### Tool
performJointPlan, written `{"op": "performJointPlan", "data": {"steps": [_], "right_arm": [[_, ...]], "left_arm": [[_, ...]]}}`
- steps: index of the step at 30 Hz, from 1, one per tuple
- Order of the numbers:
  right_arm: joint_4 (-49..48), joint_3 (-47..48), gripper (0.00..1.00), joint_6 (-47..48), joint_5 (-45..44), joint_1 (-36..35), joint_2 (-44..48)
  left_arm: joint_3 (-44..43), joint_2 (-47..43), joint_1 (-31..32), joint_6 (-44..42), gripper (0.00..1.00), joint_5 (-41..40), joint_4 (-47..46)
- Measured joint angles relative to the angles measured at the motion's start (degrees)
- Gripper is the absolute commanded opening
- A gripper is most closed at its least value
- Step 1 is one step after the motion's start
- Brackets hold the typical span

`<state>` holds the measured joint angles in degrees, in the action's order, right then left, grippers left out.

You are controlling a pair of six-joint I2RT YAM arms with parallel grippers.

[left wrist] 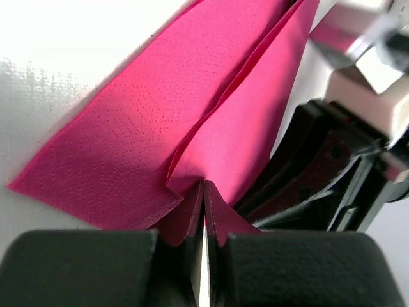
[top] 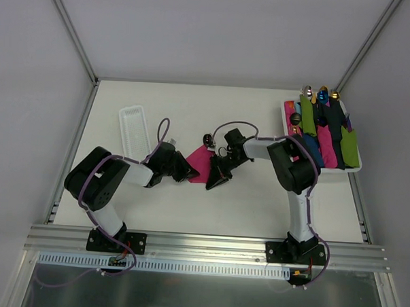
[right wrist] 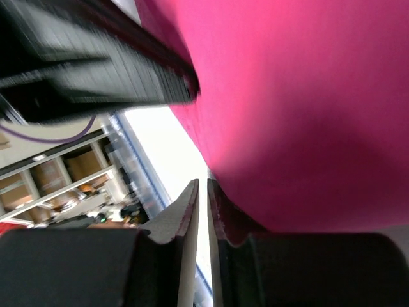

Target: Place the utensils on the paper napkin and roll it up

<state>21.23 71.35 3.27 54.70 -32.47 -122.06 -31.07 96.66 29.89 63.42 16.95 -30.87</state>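
Observation:
The magenta paper napkin (top: 200, 161) lies partly folded at the table's middle, between my two grippers. In the left wrist view it (left wrist: 160, 121) shows a raised fold whose creases run into my left gripper's (left wrist: 203, 187) tips, which are shut on its near edge. My left gripper (top: 188, 172) is at the napkin's left side. My right gripper (top: 213, 179) is at its right side, shut with a thin empty slit; the napkin (right wrist: 307, 96) rests against the outside of one finger. A small dark end (top: 207, 138) pokes out past the napkin's far corner, perhaps a utensil. The utensils are otherwise hidden.
A narrow white ridged tray (top: 133, 127) lies empty at the back left. A white tray (top: 286, 116) at the back right holds several rolled napkins in green, blue, black and pink with cutlery heads sticking out. The right arm's black body (left wrist: 332, 173) is close to my left gripper.

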Motion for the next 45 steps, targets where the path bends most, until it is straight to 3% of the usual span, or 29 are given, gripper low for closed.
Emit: {"op": "performJointPlan", "data": {"steps": [9,15,24,31,45], "right_arm": [[-2.6,-6.34,0.22,-2.8,1.92,0.02,6.01],[-3.34,0.07,0.25,-4.48,0.39,1.31,12.26],[-4.55,15.65,0.22,-4.66,-5.81,2.95,3.32],[-3.58,16.06,0.2,-3.93,-8.94,2.86,-5.49],[-3.56,11.58,0.15,-2.54,-17.99,0.26,-0.81]], "left_arm": [[2.27,-1.07,0.0,-1.46,0.0,1.07,-1.44],[3.91,-2.29,0.0,-2.58,0.0,2.03,-1.75],[4.0,-2.38,0.0,-3.19,0.0,2.32,-1.75],[3.96,-2.4,0.0,-4.09,0.0,2.54,-1.7],[4.98,-4.61,0.0,-7.26,0.0,3.41,0.15]]}}
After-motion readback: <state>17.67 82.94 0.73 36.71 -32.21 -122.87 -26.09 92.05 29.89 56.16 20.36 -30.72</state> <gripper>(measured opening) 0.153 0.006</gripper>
